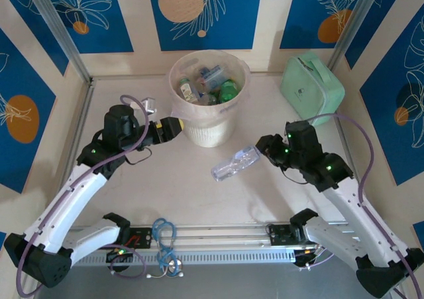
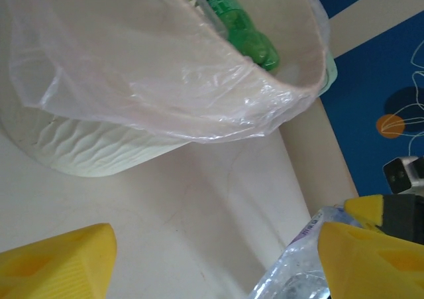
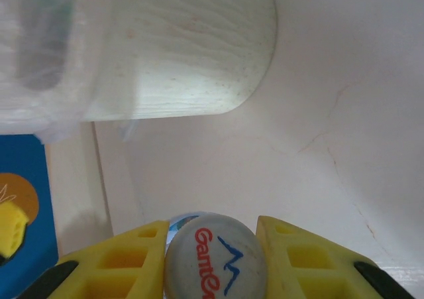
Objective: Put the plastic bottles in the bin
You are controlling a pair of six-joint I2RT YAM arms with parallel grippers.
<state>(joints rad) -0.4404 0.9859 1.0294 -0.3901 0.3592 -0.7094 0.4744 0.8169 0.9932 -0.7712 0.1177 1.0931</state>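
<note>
The white bin point(image 1: 213, 134) with its clear liner stands at the back middle and holds several plastic bottles, a green one point(image 1: 229, 90) among them. That green bottle point(image 2: 246, 32) shows past the liner point(image 2: 152, 80) in the left wrist view. My left gripper point(image 1: 173, 126) is open beside the bin's lower left wall, and its yellow fingers point(image 2: 59, 266) stand wide apart with nothing between them. A clear bottle point(image 1: 235, 164) stretches across mid-table. My right gripper point(image 1: 262, 146) is shut on its white printed cap point(image 3: 215, 262). The bottle's crinkled body point(image 2: 295, 276) is seen from the left wrist.
A mint green zip case point(image 1: 313, 87) lies at the back right, next to the bin. Blue cables point(image 1: 164, 239) hang over the rail at the near edge. The bin's ribbed wall point(image 3: 185, 54) stands ahead and to the left of the right gripper point(image 3: 212, 229).
</note>
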